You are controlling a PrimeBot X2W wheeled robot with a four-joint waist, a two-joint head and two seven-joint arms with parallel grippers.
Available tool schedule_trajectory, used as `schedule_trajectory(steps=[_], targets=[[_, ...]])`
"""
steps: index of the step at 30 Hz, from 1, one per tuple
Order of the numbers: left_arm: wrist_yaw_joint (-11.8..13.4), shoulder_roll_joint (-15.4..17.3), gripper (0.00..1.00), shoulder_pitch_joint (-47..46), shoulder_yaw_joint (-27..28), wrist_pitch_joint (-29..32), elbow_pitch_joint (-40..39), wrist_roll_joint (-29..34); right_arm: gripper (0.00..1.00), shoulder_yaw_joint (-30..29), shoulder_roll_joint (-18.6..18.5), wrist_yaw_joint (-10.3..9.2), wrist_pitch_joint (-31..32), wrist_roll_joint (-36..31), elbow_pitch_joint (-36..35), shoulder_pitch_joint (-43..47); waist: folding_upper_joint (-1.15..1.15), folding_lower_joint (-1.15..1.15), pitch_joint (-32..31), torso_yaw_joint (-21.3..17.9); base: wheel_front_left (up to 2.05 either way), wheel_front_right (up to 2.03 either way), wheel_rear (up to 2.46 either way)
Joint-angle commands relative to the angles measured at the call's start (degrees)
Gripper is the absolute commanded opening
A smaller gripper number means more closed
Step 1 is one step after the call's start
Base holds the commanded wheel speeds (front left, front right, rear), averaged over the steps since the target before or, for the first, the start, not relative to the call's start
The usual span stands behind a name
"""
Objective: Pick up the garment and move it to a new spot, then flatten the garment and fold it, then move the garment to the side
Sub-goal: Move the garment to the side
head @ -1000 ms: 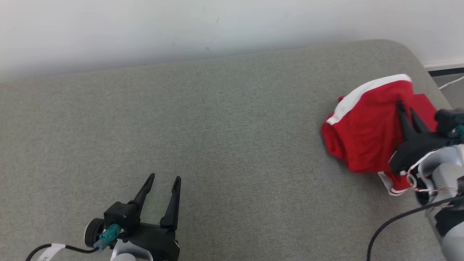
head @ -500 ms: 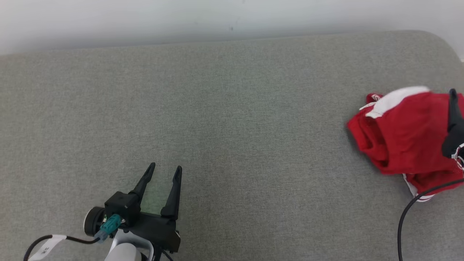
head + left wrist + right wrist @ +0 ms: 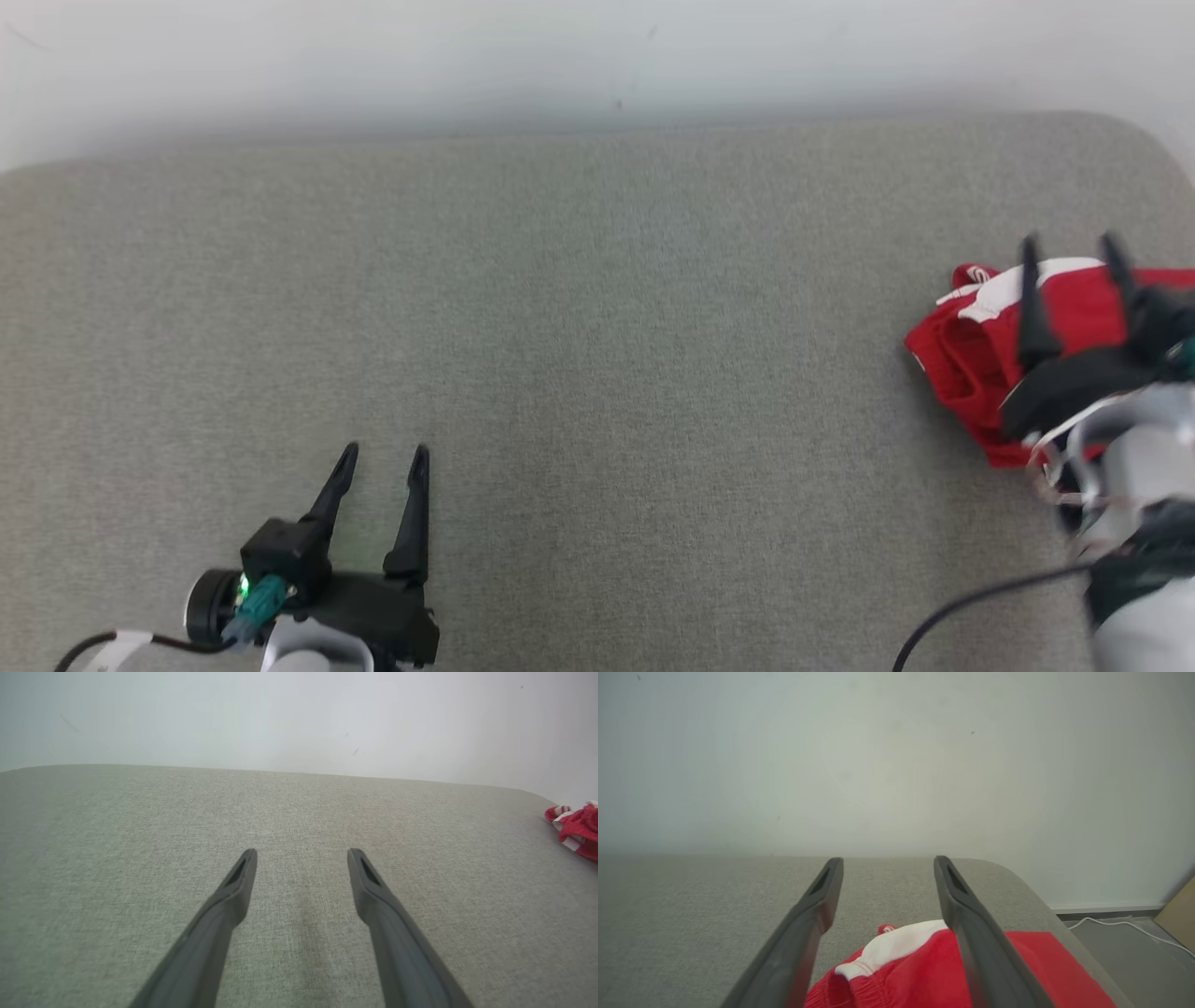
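The garment (image 3: 971,359) is red with a white band, bunched in a loose heap at the right edge of the grey cushion (image 3: 597,355). My right gripper (image 3: 1072,250) hovers just above it, jaws open and empty; in the right wrist view the garment (image 3: 915,975) lies below and between the spread fingers (image 3: 971,933). At the lower left, my left gripper (image 3: 381,453) rests open over bare cushion. The left wrist view shows its fingers (image 3: 224,905) apart, with the garment (image 3: 577,828) far off at the right.
A pale wall (image 3: 560,65) runs behind the cushion. The cushion's rounded right corner (image 3: 1017,882) drops to a floor with a white cable (image 3: 1125,926) and a tan board (image 3: 1181,910). Wide bare cushion lies between the two grippers.
My right gripper has opened and let go of the garment, which now sits in a lower heap. The head camera has shifted, so the whole scene sits differently in the head view.
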Motion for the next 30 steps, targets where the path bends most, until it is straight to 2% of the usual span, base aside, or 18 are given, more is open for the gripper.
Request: schedule_trajectory(steps=[1,7,14,23,30], targets=[[0.5,0.1,1.00,1.4,0.5,-0.1,0.2,0.9,1.00,0.8,1.1,0.01,-0.2,0.1,-1.1,2.2,0.00,0.00,-1.8,0.6,0.00,0.00,0.00],[1.4,0.1,1.00,5.9,2.4,0.0,0.6,2.0,1.00,2.6,5.9,0.01,-0.2,2.3,-7.9,12.3,0.00,0.00,-6.4,2.1,0.00,0.00,0.00],[1.4,0.6,1.00,9.3,5.2,0.0,0.6,3.6,1.00,2.2,9.2,0.01,-0.2,3.1,-11.5,19.4,0.00,0.00,-9.0,2.9,0.00,0.00,0.00],[1.2,0.7,1.00,11.9,8.6,0.0,-0.2,4.7,1.00,2.1,11.6,0.01,-0.2,2.0,-13.4,24.3,0.00,0.00,-10.7,2.9,0.00,0.00,0.00],[1.9,0.9,1.00,13.2,10.7,0.0,-0.8,5.6,1.00,4.4,11.8,0.01,-0.2,2.3,-12.9,26.8,0.00,0.00,-11.3,2.4,0.00,0.00,0.00]])
